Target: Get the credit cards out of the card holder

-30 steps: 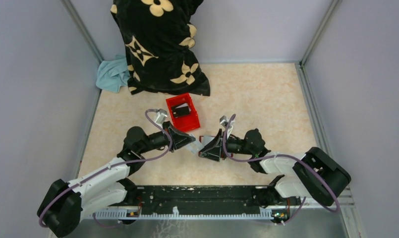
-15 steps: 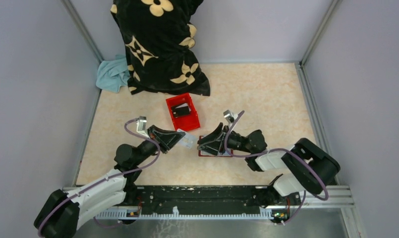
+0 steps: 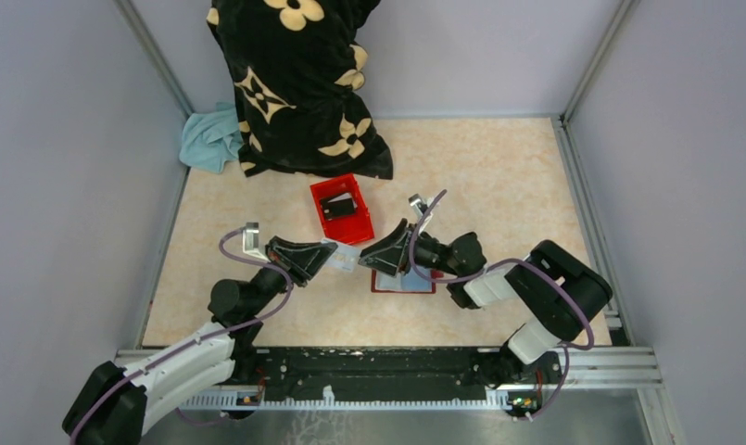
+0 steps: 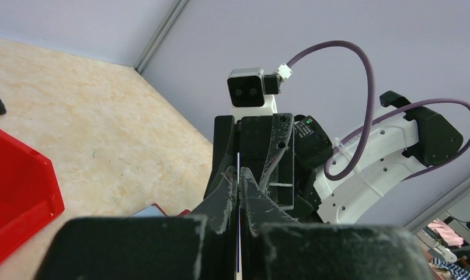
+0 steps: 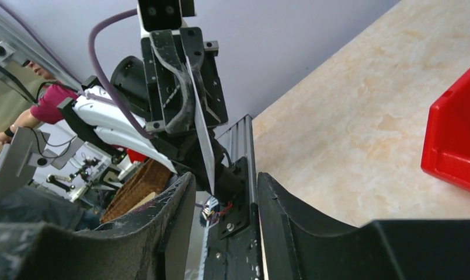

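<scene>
A credit card [image 3: 347,259] is pinched between the closed fingers of the left tool [image 3: 332,257] and held above the table [image 3: 499,185]. The card holder [image 3: 378,282] is laid open just beside it, nearer the near edge than the far edge, and a second credit card [image 3: 410,281] is seen on it. The right tool [image 3: 375,257] is held over the holder with its fingers spread and nothing gripped. A red box [image 3: 341,209] is set just beyond.

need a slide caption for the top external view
Left pincer holds a pale card left of the red card holder; open right pincer over it.
</scene>
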Available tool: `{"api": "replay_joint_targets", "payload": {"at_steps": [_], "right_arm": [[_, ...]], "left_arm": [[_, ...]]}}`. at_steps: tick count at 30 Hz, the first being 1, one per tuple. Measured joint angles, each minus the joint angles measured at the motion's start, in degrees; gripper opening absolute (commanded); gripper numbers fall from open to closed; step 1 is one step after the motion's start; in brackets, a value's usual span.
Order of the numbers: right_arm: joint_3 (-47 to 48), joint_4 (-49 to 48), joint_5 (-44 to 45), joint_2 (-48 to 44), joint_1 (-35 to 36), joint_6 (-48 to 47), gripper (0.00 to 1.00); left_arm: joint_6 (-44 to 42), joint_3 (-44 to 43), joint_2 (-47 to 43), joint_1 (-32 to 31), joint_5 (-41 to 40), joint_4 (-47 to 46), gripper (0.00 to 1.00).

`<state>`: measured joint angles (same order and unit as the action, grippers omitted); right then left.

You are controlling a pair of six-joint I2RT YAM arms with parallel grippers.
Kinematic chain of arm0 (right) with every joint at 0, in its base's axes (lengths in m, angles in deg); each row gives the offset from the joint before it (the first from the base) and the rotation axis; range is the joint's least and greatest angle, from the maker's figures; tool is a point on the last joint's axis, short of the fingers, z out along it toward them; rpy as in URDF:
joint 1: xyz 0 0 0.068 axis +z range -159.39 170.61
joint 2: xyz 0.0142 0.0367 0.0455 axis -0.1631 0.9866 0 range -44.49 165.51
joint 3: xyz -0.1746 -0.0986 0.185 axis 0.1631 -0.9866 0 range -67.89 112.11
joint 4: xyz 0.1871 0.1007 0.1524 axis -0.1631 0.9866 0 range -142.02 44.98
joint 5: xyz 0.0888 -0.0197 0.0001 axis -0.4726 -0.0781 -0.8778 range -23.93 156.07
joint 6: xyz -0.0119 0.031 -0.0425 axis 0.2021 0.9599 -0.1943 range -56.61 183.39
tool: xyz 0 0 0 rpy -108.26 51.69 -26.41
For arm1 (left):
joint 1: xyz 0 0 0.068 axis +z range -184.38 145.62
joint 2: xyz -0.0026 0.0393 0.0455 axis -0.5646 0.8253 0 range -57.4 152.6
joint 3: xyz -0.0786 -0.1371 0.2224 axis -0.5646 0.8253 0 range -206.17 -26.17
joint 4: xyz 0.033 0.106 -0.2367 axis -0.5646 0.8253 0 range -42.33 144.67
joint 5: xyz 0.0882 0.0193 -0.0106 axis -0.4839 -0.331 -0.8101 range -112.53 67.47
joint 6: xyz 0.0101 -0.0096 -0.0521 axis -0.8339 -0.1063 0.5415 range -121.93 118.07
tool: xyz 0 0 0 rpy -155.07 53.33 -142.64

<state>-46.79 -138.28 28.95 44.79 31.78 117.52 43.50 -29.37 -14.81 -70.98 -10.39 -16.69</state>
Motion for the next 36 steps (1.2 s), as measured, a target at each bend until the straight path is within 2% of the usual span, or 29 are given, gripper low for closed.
{"api": "replay_joint_targets", "payload": {"at_steps": [13,17,20,24,26,30,31,33,36], "right_arm": [[2.4,-0.3,0.0,1.7,1.2,0.7,0.41],[2.7,-0.4,0.0,1.7,1.5,1.0,0.26],[2.7,-0.4,0.0,1.7,1.5,1.2,0.20],[2.7,-0.5,0.0,2.1,1.5,1.5,0.02],[2.7,-0.5,0.0,2.3,1.6,1.6,0.00],[2.7,-0.7,-0.1,2.4,1.6,1.9,0.00],[2.7,-0.7,-0.2,2.4,1.6,2.2,0.00],[2.7,-0.7,-0.5,2.6,1.6,2.7,0.00],[2.7,-0.7,-1.6,3.2,1.4,3.3,0.00]], "left_arm": [[1.0,0.3,3.3,0.0,-0.8,-2.8,0.00],[1.5,0.3,4.8,0.0,-0.7,-4.2,0.00],[1.6,0.3,5.8,0.0,-0.7,-5.1,0.00],[1.9,0.3,6.1,0.0,-0.7,-5.8,0.00],[1.9,0.3,6.1,0.0,-0.8,-6.1,0.00],[1.9,0.3,6.2,0.0,-0.8,-6.1,0.08],[1.9,0.3,6.3,0.0,-0.8,-6.1,0.14],[1.7,0.3,6.3,0.0,-0.3,-6.0,0.32],[1.2,-0.3,6.0,0.0,1.0,-4.4,0.34]]}}
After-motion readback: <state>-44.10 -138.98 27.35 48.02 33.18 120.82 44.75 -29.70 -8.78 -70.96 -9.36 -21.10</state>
